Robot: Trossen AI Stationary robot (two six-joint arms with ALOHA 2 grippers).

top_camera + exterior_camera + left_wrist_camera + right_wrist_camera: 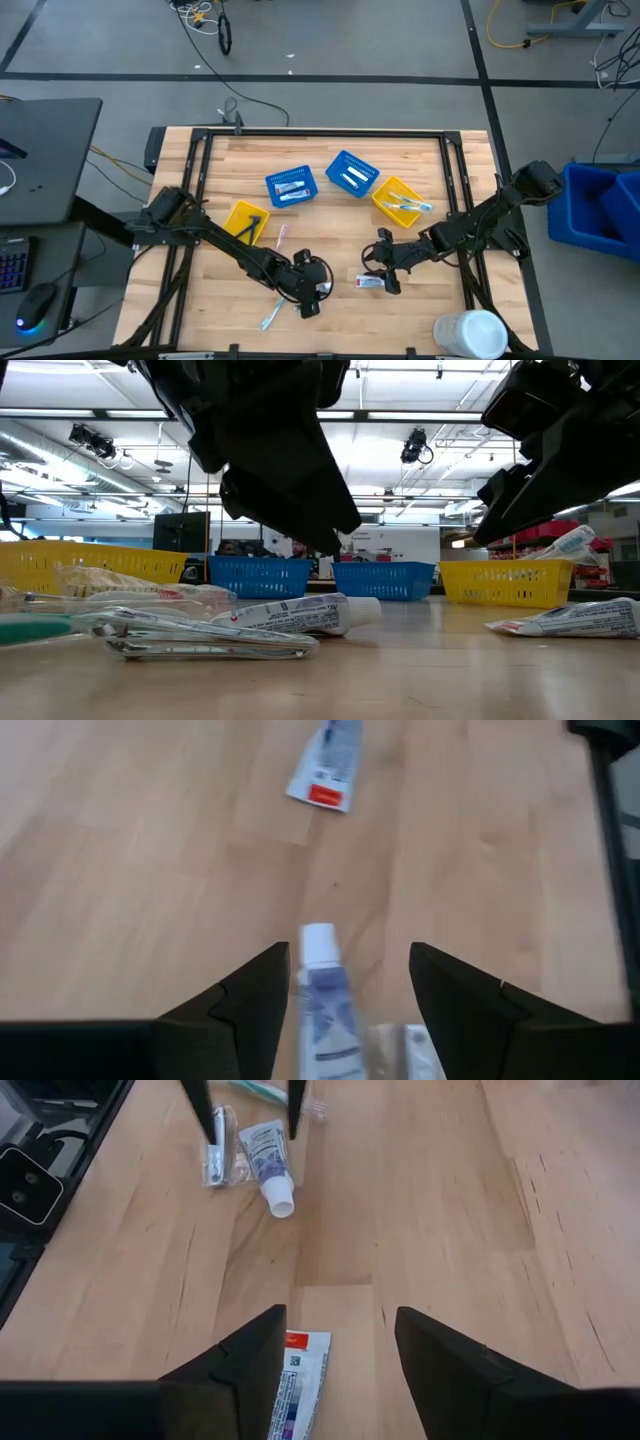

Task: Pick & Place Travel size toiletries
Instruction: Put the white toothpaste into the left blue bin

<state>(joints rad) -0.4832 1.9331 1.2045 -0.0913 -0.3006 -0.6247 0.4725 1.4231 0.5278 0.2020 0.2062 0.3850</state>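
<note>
Left gripper (345,1010), low centre of the high view, fingers spread to either side of a small white tube (322,1005) lying on the table (470,200), placed so that a closing pinch would catch it across its width. Right gripper (330,1370), just right of centre, likewise spread and hanging over a white toothpaste tube with a red mark (295,1395), apparently lining up (not yet gripping). Sorted toiletries lie in the blue baskets (291,186) and yellow baskets (398,203) toward the top.

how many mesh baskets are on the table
4, in an arc across the table's far half: a yellow basket nearest the left arm, two blue ones mid-table, and a second yellow one nearest the right arm. None seems hidden.
</note>
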